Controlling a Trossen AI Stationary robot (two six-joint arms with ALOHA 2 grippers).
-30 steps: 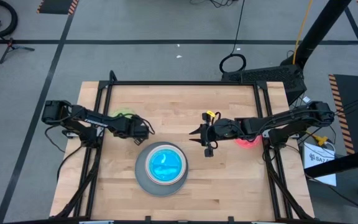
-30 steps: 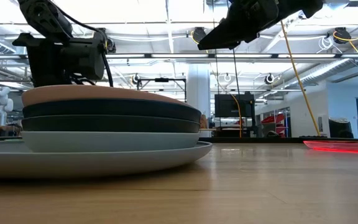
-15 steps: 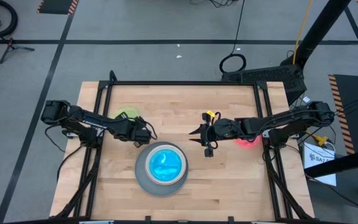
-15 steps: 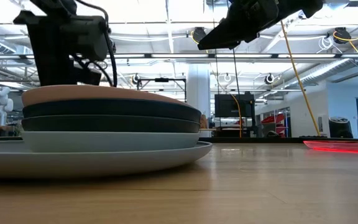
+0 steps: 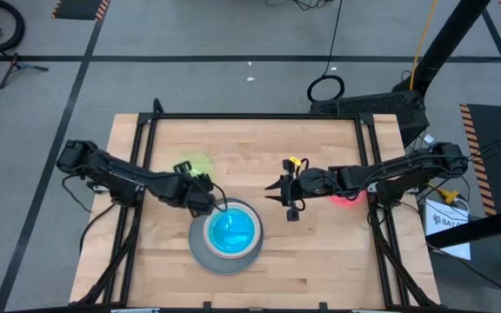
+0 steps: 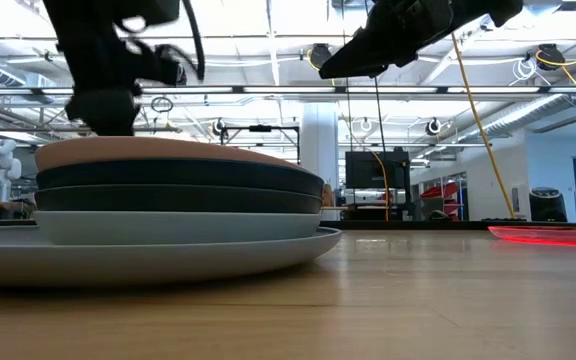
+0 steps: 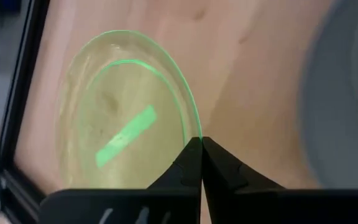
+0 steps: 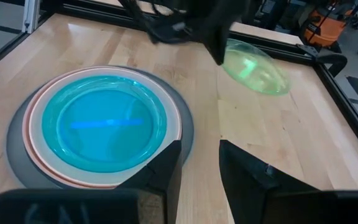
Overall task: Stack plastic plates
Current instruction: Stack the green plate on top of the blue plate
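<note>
A stack of plates stands near the table's near edge: the large grey plate [image 5: 197,248] at the bottom, the cyan plate [image 5: 231,230] on top. In the low view, light blue, black, dark teal [image 6: 168,175] and salmon pink layers show between them. My left gripper [image 5: 209,202] is shut on the lime green plate [image 5: 190,167] just left of and beyond the stack. My right gripper [image 5: 278,193] hangs open above the table, right of the stack. The pink-red plate [image 5: 346,198] lies flat under my right arm. My left gripper pinches the lime green plate's rim [image 7: 194,127] between its two shut fingers [image 7: 188,163]. In the right wrist view the plate [image 8: 253,68] is lifted clear of the table and tilted, reaching away from the fingers toward the table's far left.
Black frame rails [image 5: 250,116] run along the table's far, left and right edges. Bare wood [image 5: 320,252] lies right of the stack and along the far side. The pink-red plate [image 6: 548,235] sits near the right rail.
My left gripper has moved up and toward the table's near right, closing on the stack, still shut. The lime green plate has travelled with it, coming out from under the arm. My right arm has kept still.
</note>
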